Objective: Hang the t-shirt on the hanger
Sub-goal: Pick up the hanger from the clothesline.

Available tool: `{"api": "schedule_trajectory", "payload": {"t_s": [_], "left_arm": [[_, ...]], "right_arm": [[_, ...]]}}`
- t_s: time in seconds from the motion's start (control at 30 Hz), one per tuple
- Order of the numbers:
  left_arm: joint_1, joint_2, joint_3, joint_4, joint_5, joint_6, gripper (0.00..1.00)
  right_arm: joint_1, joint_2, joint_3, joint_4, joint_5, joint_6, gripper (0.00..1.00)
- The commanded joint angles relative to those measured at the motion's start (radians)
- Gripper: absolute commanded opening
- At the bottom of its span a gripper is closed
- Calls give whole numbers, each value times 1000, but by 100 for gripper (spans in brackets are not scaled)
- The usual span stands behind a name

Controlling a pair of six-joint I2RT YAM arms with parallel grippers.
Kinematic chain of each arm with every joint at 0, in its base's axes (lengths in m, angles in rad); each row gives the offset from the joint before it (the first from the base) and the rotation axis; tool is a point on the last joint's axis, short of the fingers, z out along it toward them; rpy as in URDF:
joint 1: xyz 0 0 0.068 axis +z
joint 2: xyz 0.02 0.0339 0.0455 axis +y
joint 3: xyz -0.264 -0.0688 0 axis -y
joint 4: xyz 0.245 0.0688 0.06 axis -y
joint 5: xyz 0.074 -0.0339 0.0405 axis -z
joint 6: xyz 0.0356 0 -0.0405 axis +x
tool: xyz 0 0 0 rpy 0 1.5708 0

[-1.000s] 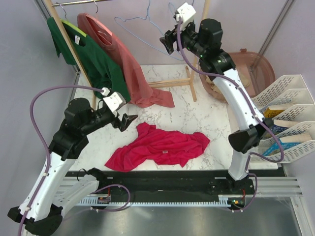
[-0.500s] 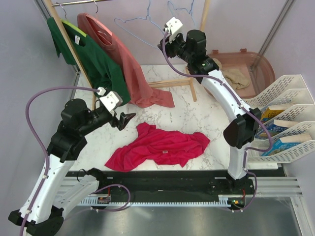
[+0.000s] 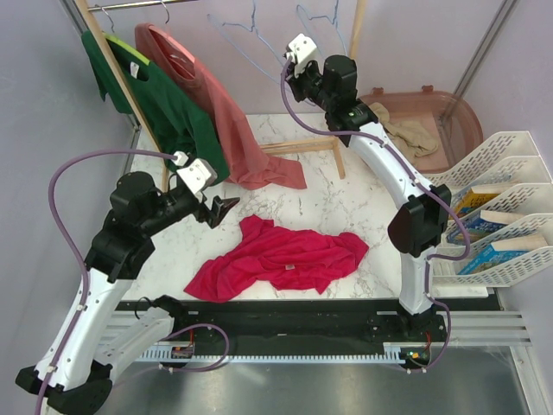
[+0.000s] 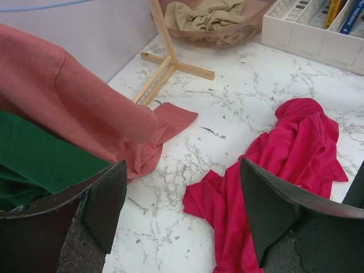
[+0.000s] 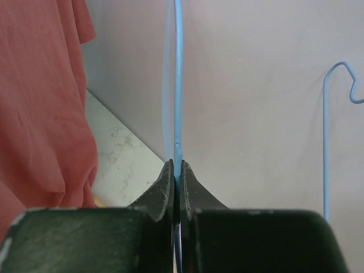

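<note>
The right end effector pinches the hanger, whose pale-blue wire rises straight up from between its closed fingers. A salmon-pink shirt hangs beside the marble table; a second blue hanger hangs apart.

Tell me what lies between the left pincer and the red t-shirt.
Only bare marble tabletop separates the left pincer from the t-shirt, clearest in the top external view.

Green shirt beside pink shirt

White arms, black joints, purple cables
</note>
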Motion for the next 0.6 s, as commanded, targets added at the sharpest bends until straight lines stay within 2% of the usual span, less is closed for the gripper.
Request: {"api": "schedule_trajectory", "payload": {"t_s": [0.0, 0.3, 0.47, 0.57], "left_arm": [[5, 8, 0, 50, -10, -33, 86], [5, 24, -5, 46, -6, -35, 86], [5, 24, 0, 41, -13, -33, 86], [5, 22, -8, 35, -21, -32, 86]], "right_arm": [[5, -19, 8, 66, -29, -6, 0], [5, -28, -16, 222, -25, 24, 0], [5, -54, -22, 213, -38, 32, 0], [0, -104, -103, 205, -44, 23, 0]]}}
